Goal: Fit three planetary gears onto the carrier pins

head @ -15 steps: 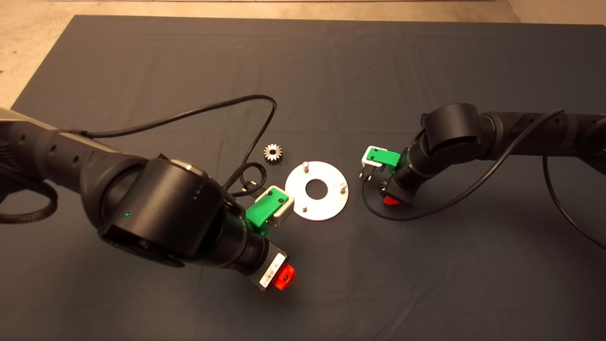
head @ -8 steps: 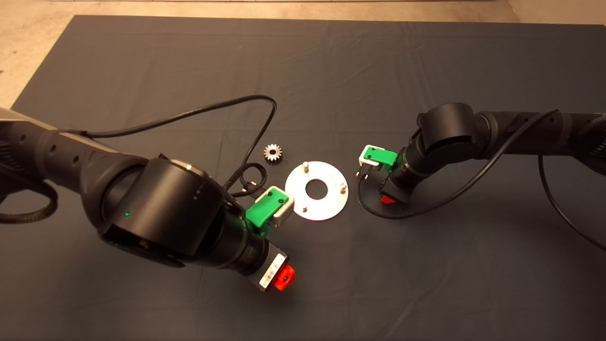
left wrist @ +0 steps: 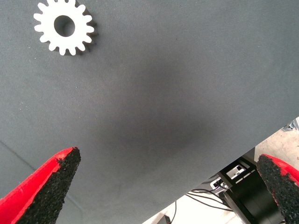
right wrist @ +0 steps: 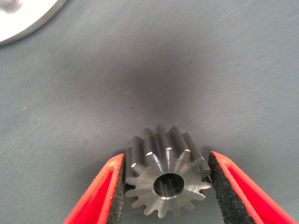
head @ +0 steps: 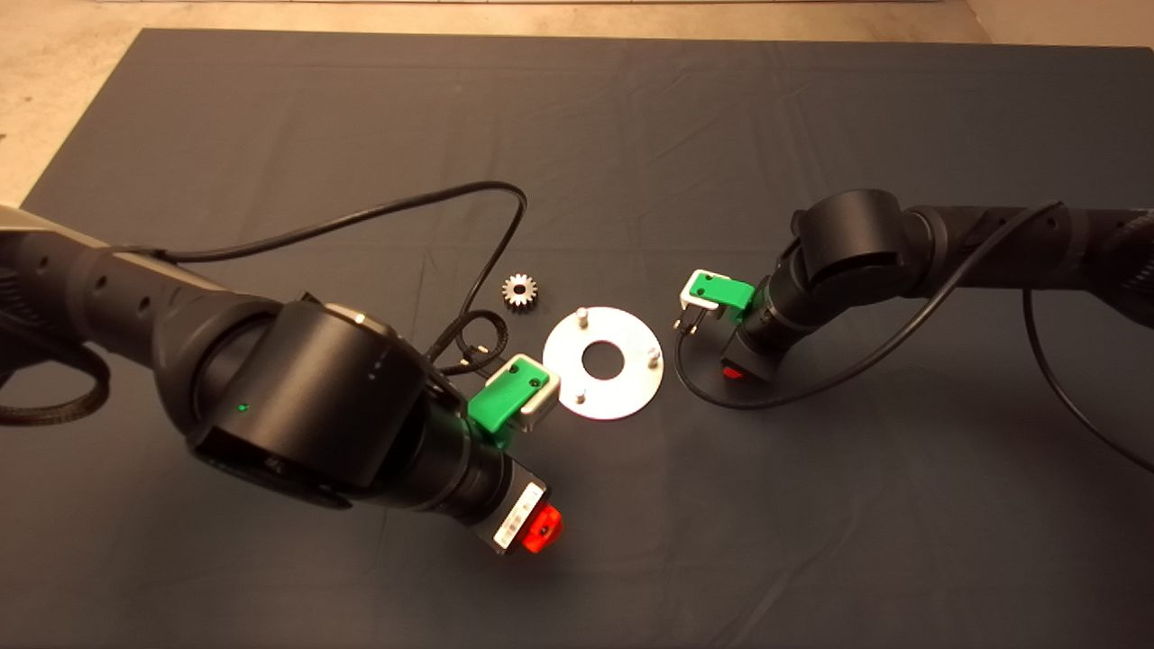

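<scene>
The shiny round disc lies mid-mat with three carrier pins standing bare on it. One planetary gear lies flat on the mat just left of the disc; the left wrist view shows another, under the left arm. My left gripper hovers in front of the disc's left side, open and holding nothing. A third planetary gear sits between the pads of my right gripper, which is closing on it. That gripper hangs just right of the disc, whose edge shows in its wrist view.
Black cables loop on the mat, one from the left arm behind the loose gear by the disc and one under the right arm. The mat's far edge meets bare floor. Floor and dark equipment show past the mat edge.
My right arm has shifted slightly left and away, nearer the disc, with its gripper closing on the gear. The left arm, the loose gear by the disc and the disc have not moved.
</scene>
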`<state>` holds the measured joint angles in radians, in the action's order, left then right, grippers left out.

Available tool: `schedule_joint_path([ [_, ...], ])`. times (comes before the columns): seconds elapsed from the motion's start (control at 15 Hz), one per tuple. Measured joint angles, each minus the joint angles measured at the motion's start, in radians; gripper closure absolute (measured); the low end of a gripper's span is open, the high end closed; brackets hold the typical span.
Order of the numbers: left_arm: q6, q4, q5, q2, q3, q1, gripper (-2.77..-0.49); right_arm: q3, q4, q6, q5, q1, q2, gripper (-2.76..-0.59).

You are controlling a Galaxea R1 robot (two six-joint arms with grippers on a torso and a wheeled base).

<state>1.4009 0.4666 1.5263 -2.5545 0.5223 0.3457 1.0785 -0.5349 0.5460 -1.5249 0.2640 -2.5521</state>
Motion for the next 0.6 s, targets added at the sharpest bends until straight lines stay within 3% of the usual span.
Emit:
schedule_joint_path([
  [0.6,0.0,-0.008,0.0,0.0,0.0,0.0,-2.75,0.007,0.0,0.01,0.0,0.003,-0.002,-1.1],
])
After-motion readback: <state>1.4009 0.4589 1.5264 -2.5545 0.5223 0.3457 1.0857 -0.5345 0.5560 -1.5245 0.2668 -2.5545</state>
